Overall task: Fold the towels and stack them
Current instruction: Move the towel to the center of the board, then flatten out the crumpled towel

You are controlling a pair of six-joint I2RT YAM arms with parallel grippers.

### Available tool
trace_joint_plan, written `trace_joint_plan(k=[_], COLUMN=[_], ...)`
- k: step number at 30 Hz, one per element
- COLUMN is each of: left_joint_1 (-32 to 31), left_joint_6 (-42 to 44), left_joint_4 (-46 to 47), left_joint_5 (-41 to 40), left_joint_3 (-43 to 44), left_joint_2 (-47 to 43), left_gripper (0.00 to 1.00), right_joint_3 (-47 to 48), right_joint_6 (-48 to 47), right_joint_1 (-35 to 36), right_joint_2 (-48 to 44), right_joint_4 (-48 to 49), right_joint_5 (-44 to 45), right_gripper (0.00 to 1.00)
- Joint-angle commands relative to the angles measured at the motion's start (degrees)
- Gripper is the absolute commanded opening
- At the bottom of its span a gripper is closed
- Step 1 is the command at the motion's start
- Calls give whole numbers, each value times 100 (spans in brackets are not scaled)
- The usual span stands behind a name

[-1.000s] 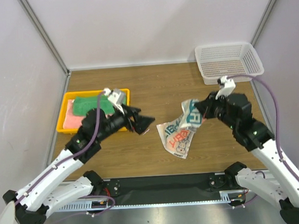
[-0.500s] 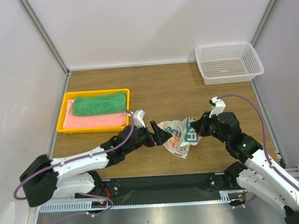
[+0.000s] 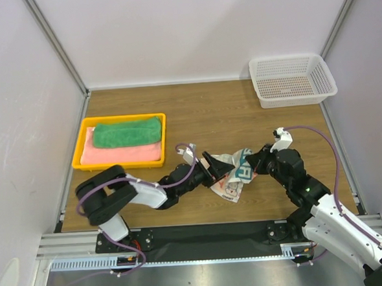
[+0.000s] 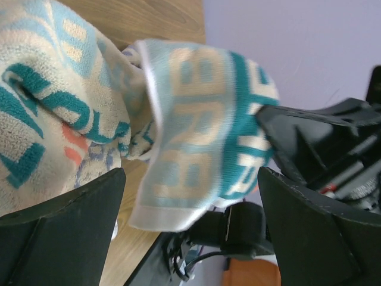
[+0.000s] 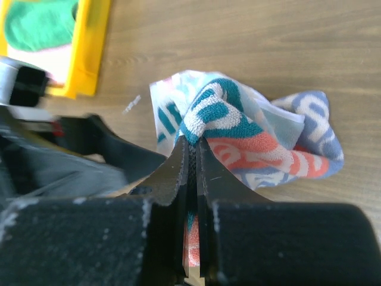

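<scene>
Since the preceding frame, we see the left arm fold closer to its base while the left hand (image 3: 213, 168) advances up to the patterned towel (image 3: 235, 174). The right hand (image 3: 262, 164) shifts only slightly.

In the left wrist view, the left hand has its fingers (image 4: 65, 229) spread wide. A fold of the white-and-teal cloth hangs between them, gripped by neither. In the right wrist view, the right hand has its jaws pressed together on a raised ridge of the same towel. The rest of the cloth, with its red-orange letters, lies bunched on the table (image 3: 208, 106) just beyond the fingertips. The two hands face each other across the towel, near the front middle of the table.

Well to the left, we note the green towel (image 3: 127, 132) lying folded on the pink towel (image 3: 120, 156), both inside the yellow tray (image 3: 124, 118). The white mesh basket (image 3: 292, 78) stands at the far right corner, well apart from both hands.
</scene>
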Motion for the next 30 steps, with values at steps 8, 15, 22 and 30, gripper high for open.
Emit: trace_joint_plan(k=[8, 15, 22, 30], left_joint_1=[-43, 10, 334, 766], left_joint_6=[-695, -580, -404, 1743], left_joint_4=[1882, 1881, 2031, -773], left_joint_5=[83, 345, 549, 260], left_joint_3=[203, 273, 282, 1114], left_joint_2=[785, 714, 653, -908], left_gripper=[96, 86, 5, 0], right_joint_3=[12, -163, -41, 1355], right_joint_6=[104, 192, 0, -230], right_joint_1=[14, 14, 5, -118], right_joint_2=[46, 152, 213, 732], right_joint_4=[993, 1336, 1178, -1227], right_joint_5=[374, 382, 453, 1251], right_gripper=[0, 0, 0, 69])
